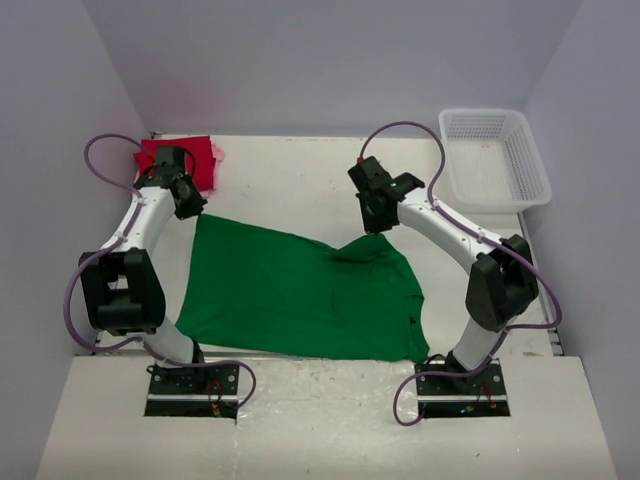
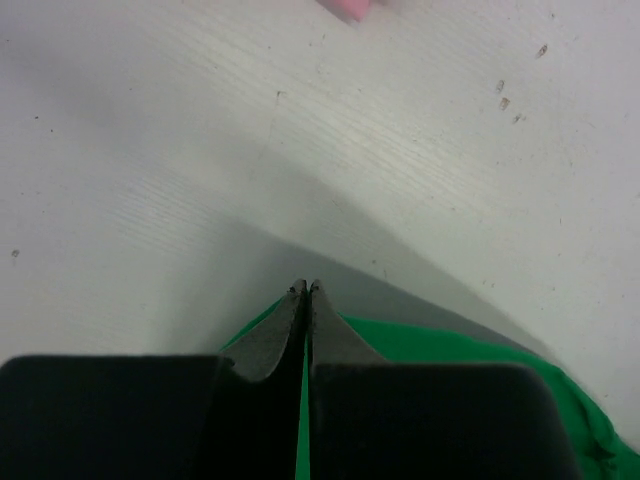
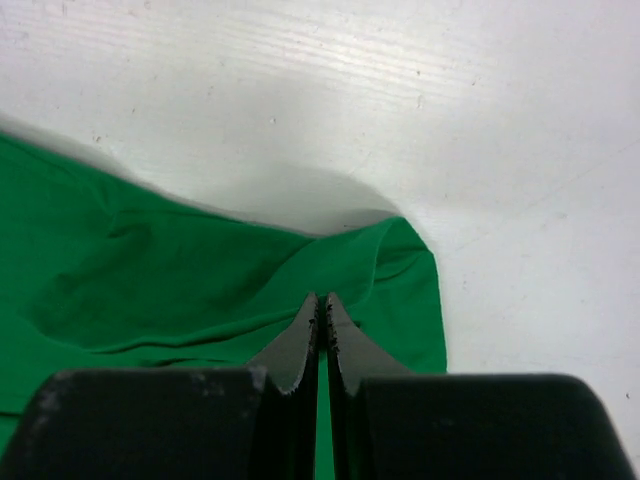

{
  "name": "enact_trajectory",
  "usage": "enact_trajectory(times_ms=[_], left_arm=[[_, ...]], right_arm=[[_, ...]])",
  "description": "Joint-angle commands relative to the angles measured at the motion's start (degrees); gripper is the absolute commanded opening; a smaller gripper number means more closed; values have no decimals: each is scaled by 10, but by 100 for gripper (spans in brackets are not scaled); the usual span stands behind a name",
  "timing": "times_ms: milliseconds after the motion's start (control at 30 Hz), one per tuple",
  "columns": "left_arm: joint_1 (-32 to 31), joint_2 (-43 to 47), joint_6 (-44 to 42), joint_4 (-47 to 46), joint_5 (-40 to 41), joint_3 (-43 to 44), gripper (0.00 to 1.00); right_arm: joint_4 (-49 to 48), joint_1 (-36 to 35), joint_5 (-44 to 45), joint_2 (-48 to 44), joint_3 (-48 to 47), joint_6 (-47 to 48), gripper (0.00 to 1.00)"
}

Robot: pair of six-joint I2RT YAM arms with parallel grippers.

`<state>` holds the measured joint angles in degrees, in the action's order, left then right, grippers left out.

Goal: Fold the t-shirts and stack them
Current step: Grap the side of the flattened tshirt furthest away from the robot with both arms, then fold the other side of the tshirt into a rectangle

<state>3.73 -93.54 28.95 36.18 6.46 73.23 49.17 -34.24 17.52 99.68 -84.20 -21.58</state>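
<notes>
The bright green t-shirt (image 1: 290, 295) lies spread across the middle of the table. My left gripper (image 1: 188, 200) is shut on its far left corner; in the left wrist view the green cloth (image 2: 450, 360) fans out from the closed fingertips (image 2: 305, 290). My right gripper (image 1: 376, 215) is shut on the far right part of the green shirt, with folds (image 3: 200, 280) running to the closed tips (image 3: 322, 298) and a sleeve (image 3: 405, 270) just beyond. The red t-shirt (image 1: 205, 160) lies folded at the back left, partly behind my left arm. A pale pink edge (image 1: 219, 155) shows beside it, and also in the left wrist view (image 2: 350, 8).
A white plastic mesh basket (image 1: 520, 150) stands at the back right corner. Walls close in the table on the left, back and right. Bare white tabletop (image 1: 290, 185) lies between the two grippers and behind the green shirt.
</notes>
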Motion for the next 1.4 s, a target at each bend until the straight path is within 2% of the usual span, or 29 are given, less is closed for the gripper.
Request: enact_trajectory(times_ms=[0,467,833,1033,1167,1367], left_arm=[[-1,19,6,1,8,-10,0],[0,2,15,-9,12,5,0],[1,-57,28,-21,16,49,0],[3,-90,30,-19,14,79,0],[4,-103,31,-21,7,95,0],[3,-111,30,-17,1,106,0]], right_arm=[[7,15,9,-16,-28,13,0],[20,103,-15,48,-150,48,0],[30,160,-66,143,-265,83,0],[51,174,-91,200,-358,99,0],[95,178,-98,249,-465,111,0],[102,186,-109,260,-487,117,0]])
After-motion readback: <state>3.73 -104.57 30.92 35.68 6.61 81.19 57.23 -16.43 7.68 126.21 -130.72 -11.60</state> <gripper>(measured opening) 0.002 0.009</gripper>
